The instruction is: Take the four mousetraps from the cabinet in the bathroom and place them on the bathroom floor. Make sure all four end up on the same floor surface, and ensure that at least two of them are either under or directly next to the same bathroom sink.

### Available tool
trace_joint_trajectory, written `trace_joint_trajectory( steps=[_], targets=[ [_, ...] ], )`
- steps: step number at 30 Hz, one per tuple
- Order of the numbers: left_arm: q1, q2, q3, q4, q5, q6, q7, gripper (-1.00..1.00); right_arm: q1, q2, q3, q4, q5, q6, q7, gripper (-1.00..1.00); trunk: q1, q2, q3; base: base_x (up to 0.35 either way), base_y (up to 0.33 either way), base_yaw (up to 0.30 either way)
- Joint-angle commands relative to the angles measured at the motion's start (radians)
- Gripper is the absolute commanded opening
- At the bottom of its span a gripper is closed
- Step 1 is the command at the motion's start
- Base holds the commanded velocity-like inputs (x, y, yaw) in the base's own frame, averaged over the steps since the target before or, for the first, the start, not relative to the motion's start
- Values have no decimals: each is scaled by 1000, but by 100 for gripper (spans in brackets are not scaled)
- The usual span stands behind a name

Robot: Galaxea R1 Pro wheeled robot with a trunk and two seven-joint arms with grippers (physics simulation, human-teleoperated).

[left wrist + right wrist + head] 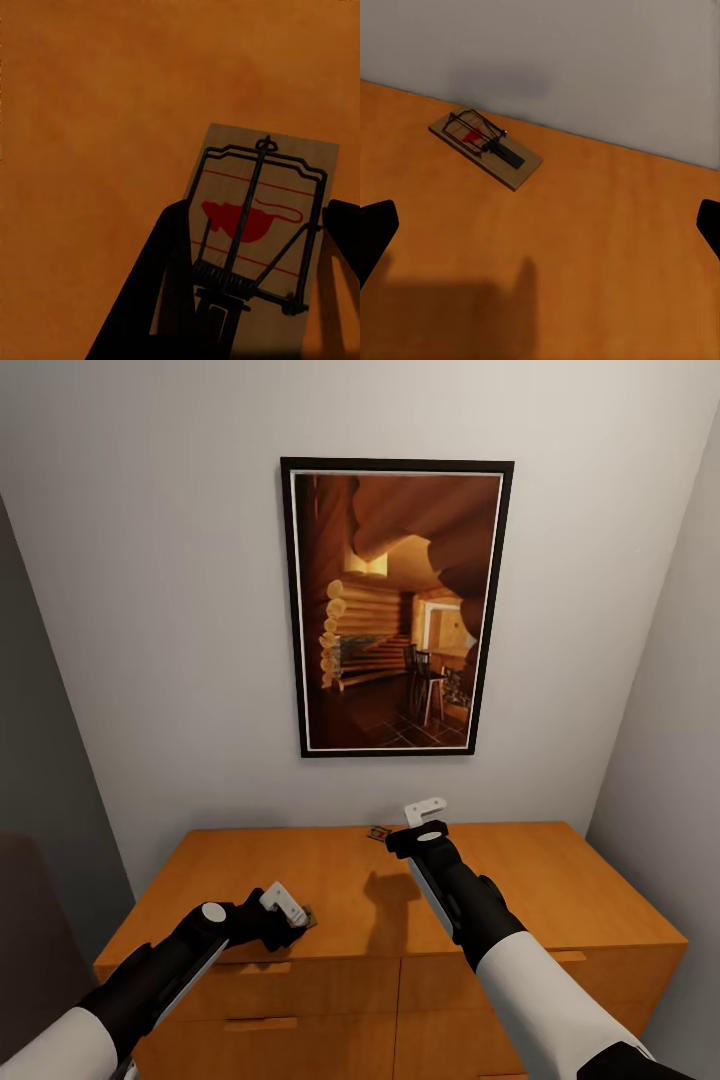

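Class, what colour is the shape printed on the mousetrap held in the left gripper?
Red, on the mousetrap's pale wood board; the left wrist view shows it best.

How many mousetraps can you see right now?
2. One mousetrap sits between the left gripper's fingers near the cabinet's front edge; another lies by the wall, ahead of the open right gripper. Others may be hidden.

A domestic interior, rendered in simulation. A low orange-brown wooden cabinet (400, 920) with plain drawer fronts stands in a narrow alcove of pale painted walls (150, 610). Directly above the cabinet hangs a black-framed picture (395, 605) of a log-cabin room. On the cabinet top, near the wall, lies a household mousetrap (486, 148), another mark of a lived-in home.
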Motion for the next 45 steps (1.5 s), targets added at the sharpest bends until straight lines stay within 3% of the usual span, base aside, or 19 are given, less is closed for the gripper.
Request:
trace_joint_trajectory(
  steps=[1, 27, 30, 36, 41, 45],
  targets=[
    [0, 1, -32, 4, 10, 10, -1, -100, -1, -1, 3, -1, -1, 6, -5, 100, 0, -1, -2, 0, 0, 0],
    [0, -4, -24, -9, 10, 15, -4, -100, -1, 0, 3, -1, -2, 6, -5, 100, 0, -1, -2, 0, 0, 0],
    [0, -5, 0, -46, 11, 35, -4, -100, -1, 0, 3, -1, -2, 6, -5, 100, 0, -1, -2, 0, 0, 0],
    [0, -6, 94, -196, 20, 215, -6, -100, -1, 0, 4, -1, -2, 6, -5, 100, 0, -1, -2, 0, 0, 0],
    [0, -5, 151, -280, 23, 282, -7, -100, -1, 0, 3, -1, -2, 6, -5, 100, 0, -1, -2, 0, 0, 0],
    [0, -4, 194, -300, 27, 317, -8, -100, -1, 0, 3, -1, -2, 6, -6, 100, 0, -1, -2, 0, 0, 0]
  ],
)
